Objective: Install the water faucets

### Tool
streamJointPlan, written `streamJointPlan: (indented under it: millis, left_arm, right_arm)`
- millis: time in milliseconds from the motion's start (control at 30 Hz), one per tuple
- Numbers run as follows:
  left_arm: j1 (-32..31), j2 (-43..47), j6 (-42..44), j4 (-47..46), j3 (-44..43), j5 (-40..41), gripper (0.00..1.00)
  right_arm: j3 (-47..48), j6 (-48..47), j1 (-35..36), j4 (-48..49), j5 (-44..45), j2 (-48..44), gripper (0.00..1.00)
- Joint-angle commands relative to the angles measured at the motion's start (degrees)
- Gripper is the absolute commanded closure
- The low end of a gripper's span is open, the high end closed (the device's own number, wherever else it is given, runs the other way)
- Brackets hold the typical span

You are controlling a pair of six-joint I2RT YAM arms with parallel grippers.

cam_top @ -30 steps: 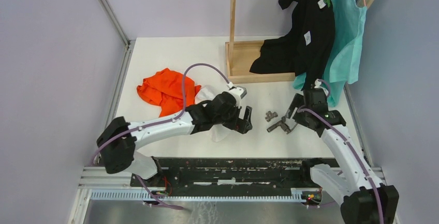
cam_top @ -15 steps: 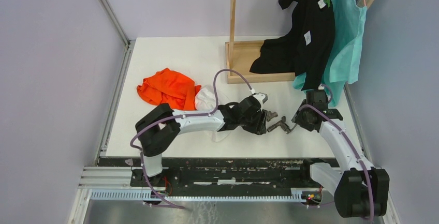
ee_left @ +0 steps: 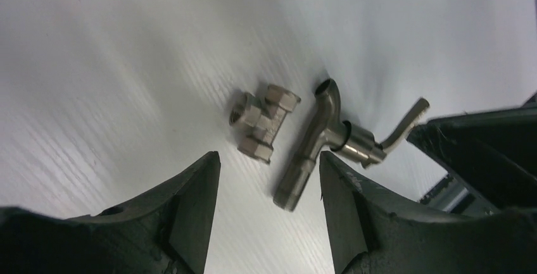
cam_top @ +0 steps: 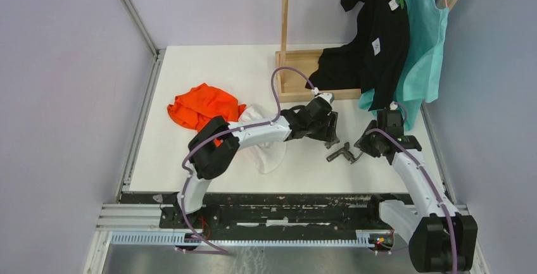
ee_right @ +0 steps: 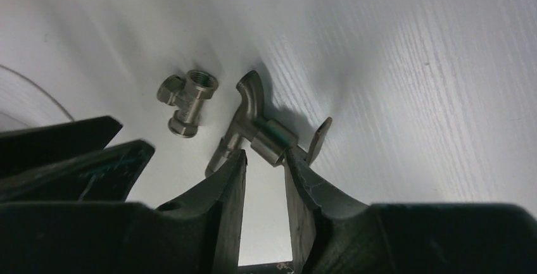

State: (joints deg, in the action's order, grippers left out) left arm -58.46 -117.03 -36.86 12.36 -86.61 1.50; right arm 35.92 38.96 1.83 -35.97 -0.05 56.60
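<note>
White tabletop (cam_top: 209,71) carries the water faucet (ee_right: 269,138) and tee fitting (ee_right: 185,104) side by side at right-centre, both rigid, smooth metal judged likely to slip and best gripped across the valve body; left hand (ee_left: 267,160) hovers spread above them, right hand (ee_right: 265,155) hovers just above the faucet, nothing clamped.

This looks like a robot lab. A left arm (cam_top: 253,136) and a right arm (cam_top: 415,173) sit on a metal rail (cam_top: 285,236) by a white counter (cam_top: 209,65). Plain purple walls (cam_top: 63,65) box it in.
</note>
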Motion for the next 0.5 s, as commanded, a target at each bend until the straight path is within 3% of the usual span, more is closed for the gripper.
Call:
streamJointPlan:
  millis: [0, 167, 333, 467]
  left_arm:
    - [-0.1, -3.4, 4.1, 7.0, -7.0, 6.4, 0.35]
    - [5.0, 4.8, 0.4, 3.3, 2.1, 5.9, 0.34]
    - [10.2, 13.8, 0.8, 3.3, 8.9, 4.9, 0.30]
    - [12.6, 20.9, 0.6, 2.6, 13.1, 3.4, 0.27]
  right_arm:
    - [0.0, 2.5, -0.1, 4.2, -4.6, -3.8, 0.65]
    - [0.5, 4.5, 2.8, 8.0, -7.8, 0.8, 0.62]
    - [5.2, 8.2, 13.3, 8.0, 0.6, 9.3, 0.49]
    - [8.8, 13.8, 17.0, 7.0, 5.5, 16.9, 0.45]
